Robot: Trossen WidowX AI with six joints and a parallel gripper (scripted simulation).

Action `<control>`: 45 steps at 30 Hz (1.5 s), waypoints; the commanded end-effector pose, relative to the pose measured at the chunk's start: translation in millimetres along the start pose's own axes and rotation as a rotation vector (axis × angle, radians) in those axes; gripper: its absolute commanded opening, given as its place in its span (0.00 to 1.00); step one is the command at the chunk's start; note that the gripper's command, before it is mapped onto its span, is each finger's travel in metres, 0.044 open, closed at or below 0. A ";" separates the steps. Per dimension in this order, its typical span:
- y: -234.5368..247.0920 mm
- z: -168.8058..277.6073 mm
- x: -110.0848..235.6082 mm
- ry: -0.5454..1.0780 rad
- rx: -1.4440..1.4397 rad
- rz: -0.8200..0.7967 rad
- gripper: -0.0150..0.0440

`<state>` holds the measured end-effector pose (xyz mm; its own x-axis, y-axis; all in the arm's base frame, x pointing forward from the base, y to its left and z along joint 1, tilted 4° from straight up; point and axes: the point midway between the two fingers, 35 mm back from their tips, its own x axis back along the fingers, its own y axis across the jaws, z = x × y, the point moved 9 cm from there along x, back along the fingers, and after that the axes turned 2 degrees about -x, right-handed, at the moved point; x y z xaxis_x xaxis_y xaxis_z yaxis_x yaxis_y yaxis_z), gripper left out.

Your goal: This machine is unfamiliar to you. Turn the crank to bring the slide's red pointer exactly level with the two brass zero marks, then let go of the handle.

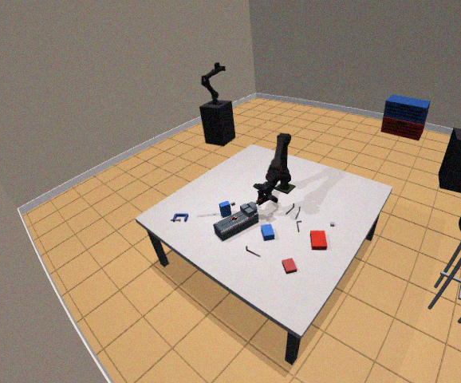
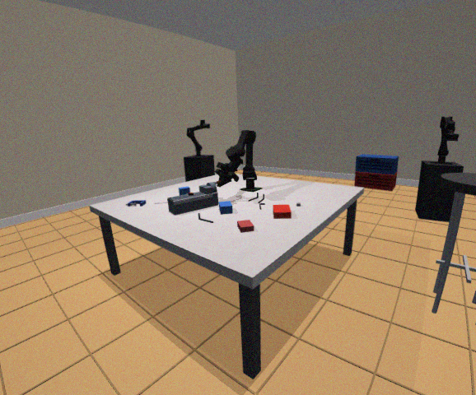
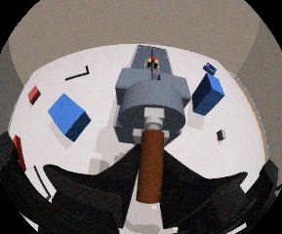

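Fingers clamped on brown cylindrical crank handle [image 3: 151,166] of grey machine [image 3: 150,94]

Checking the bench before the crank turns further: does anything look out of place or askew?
Nothing looks damaged or spilled. Loose hex keys and red and blue blocks lie scattered around the machine on the table. The gripper is shut on the brown handle.

We see a robotics lab: spare arms on black pedestals [image 1: 217,121], stacked parts drawers [image 1: 405,116], tiled floor [image 1: 139,313].
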<state>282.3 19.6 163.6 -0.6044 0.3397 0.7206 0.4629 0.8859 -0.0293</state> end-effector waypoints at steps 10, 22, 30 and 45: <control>11.2 2.8 -2.3 0.003 0.006 -0.022 0.25; 16.6 6.5 -5.7 0.004 0.006 -0.023 0.25; 17.7 8.0 -7.3 0.004 0.005 -0.023 0.25; 17.4 8.5 -7.8 0.004 0.005 -0.023 0.25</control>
<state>288.2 33.2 154.5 -0.6123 0.3298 0.7185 0.4532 0.8911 -0.0229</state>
